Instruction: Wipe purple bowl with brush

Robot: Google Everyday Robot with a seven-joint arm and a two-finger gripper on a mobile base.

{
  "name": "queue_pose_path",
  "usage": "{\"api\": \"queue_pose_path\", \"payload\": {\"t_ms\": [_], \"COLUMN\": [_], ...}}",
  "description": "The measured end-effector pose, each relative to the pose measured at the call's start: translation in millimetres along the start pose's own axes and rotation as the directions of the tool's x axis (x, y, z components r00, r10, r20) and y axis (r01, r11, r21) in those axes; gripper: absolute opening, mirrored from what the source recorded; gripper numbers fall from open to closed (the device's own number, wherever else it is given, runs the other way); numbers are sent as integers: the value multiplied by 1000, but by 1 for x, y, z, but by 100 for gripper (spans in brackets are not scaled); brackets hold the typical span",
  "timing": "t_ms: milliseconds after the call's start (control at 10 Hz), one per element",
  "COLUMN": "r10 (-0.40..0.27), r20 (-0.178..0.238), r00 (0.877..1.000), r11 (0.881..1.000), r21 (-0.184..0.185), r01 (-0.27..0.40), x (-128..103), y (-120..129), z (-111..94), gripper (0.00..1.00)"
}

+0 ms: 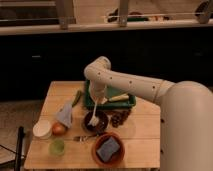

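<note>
The purple bowl (96, 123) is small, round and very dark, near the middle of the wooden table (145, 131). The brush (94, 113) is a cream-white stick with a white bristle head; its head rests in the bowl's left half and its handle rises up toward the gripper. My gripper (96, 99) hangs just above the bowl's far rim, at the end of the white arm (125, 80), and holds the top of the brush handle.
A green tray (125, 102) with pale items stands behind the bowl. An orange-brown bowl with a blue-grey pad (108, 149) is in front. A metal utensil (82, 137), green cup (56, 146), white cup (42, 128), orange fruit (59, 129) and grey cloth (65, 115) lie left. Dark grapes (119, 119) lie right.
</note>
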Motion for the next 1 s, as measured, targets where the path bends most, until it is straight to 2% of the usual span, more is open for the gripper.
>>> {"api": "queue_pose_path", "payload": {"t_ms": [400, 1000], "r10": [24, 22], "r20": [0, 1], "r00": [1000, 1000], "r11": [1000, 1000], "r21": [-14, -16], "r01": [-24, -22], "x": [-7, -8], "y": [18, 17], "z": [-6, -6], "gripper": [0, 0]}}
